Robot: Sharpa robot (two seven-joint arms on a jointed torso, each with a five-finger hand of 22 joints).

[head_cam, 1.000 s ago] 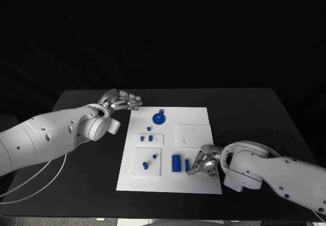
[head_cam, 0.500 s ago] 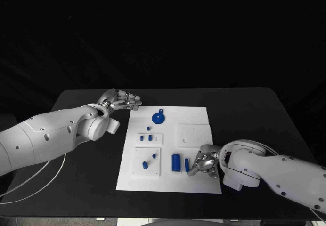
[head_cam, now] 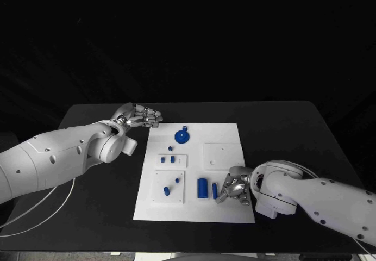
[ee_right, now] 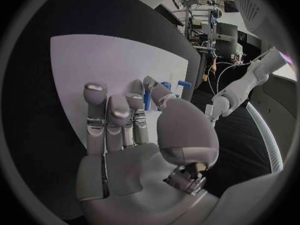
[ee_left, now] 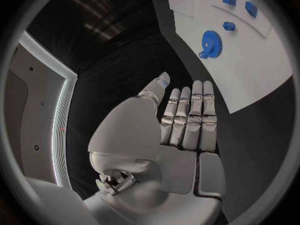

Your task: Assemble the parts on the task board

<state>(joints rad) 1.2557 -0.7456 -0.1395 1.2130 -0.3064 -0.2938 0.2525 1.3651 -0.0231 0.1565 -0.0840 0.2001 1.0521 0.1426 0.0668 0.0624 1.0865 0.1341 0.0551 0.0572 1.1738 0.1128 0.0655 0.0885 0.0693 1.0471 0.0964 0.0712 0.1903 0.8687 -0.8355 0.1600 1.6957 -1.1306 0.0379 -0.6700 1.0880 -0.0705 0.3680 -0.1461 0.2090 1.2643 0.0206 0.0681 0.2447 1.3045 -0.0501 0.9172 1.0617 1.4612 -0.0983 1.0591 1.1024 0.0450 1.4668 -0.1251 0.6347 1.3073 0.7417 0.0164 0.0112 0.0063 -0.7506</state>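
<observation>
The white task board [head_cam: 223, 209] lies mid-table. On it are a blue gear [head_cam: 182, 136], a small peg [head_cam: 171, 148], two small pieces [head_cam: 167, 160] in a little plate, and two more [head_cam: 167, 190] in a lower plate. A blue block [head_cam: 203, 188] and a slim blue bar [head_cam: 214, 190] lie side by side. My right hand [head_cam: 235, 187] hovers bent over the board's right side, fingertips right at the slim bar [ee_right: 147, 99]; whether they pinch it I cannot tell. My left hand [head_cam: 139, 116] hangs off the board's far left corner, holding nothing. It [ee_left: 184, 120] has its fingers side by side, with the gear [ee_left: 209, 43] beyond them.
A plain square plate [head_cam: 223, 155] is set in the board's right half, just beyond my right hand. Black table [head_cam: 298, 136] surrounds the board on every side. A white cable [head_cam: 39, 215] trails from my left arm near the table's left front.
My right hand has stayed at the slim blue bar. The left hand and the parts have stayed put.
</observation>
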